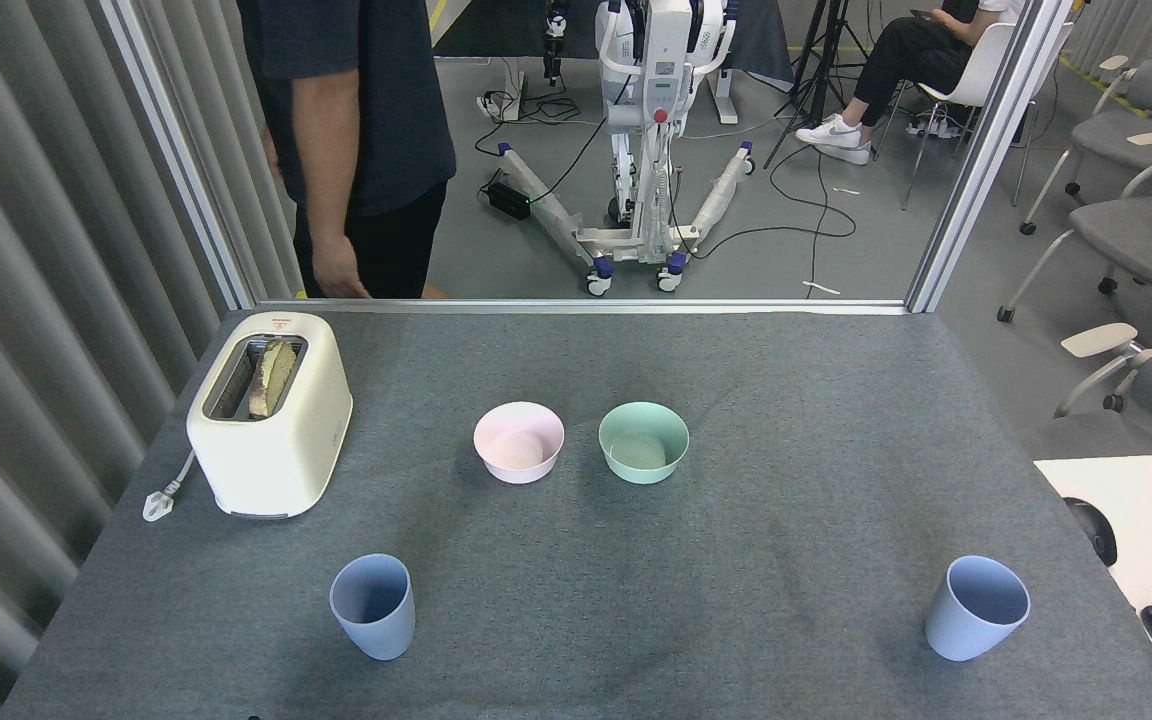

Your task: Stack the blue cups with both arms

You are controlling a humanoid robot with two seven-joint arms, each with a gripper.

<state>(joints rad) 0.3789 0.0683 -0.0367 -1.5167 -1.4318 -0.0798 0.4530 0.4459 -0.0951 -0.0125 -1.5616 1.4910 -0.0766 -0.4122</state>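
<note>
Two pale blue cups stand upright and empty on the grey table, far apart. One blue cup [373,606] is at the near left, in front of the toaster. The other blue cup [976,607] is at the near right, close to the table's right edge. Neither of my arms nor either gripper shows in the head view.
A cream toaster [270,412] with bread in its slot sits at the left, its plug on the table. A pink bowl [519,442] and a mint green bowl [643,442] stand mid-table. A person [361,140] stands behind the far edge, beside a white robot on a wheeled stand [651,130].
</note>
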